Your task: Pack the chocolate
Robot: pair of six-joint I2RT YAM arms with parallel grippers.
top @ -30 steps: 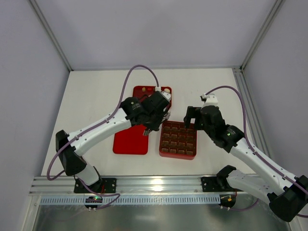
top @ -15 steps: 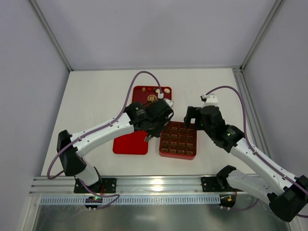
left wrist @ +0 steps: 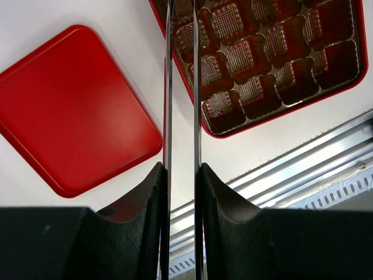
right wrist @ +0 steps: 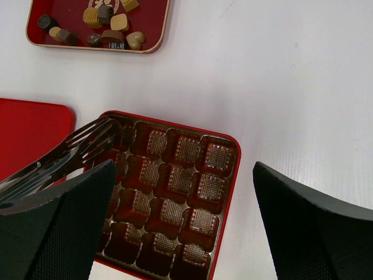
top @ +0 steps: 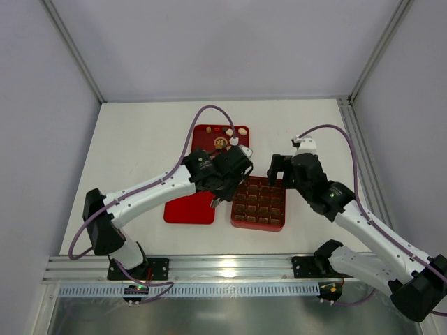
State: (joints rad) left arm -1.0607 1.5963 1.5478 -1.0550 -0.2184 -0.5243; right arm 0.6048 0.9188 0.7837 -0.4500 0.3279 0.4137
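The chocolate (right wrist: 99, 23), several dark, tan and cream pieces, lies in a shallow red tray (right wrist: 160, 29) at the far side of the table; it also shows in the top view (top: 222, 139). The red gridded box (top: 235, 209) stands in the middle, and the cells I can see hold nothing. My left gripper (left wrist: 181, 169) is shut on metal tongs (left wrist: 168, 87). The tong tips (right wrist: 96, 137) hang over the box's far-left corner, and I see no piece in them. My right gripper (right wrist: 183, 166) is open and empty above the box (right wrist: 233, 146).
The flat red lid (top: 187, 208) lies just left of the box, also seen in the left wrist view (left wrist: 76, 111). An aluminium rail (top: 230, 269) runs along the near table edge. Frame posts stand at the far corners.
My left arm has moved slightly down and toward the near side, with the tongs at the box's far-left corner. The right arm has not moved.
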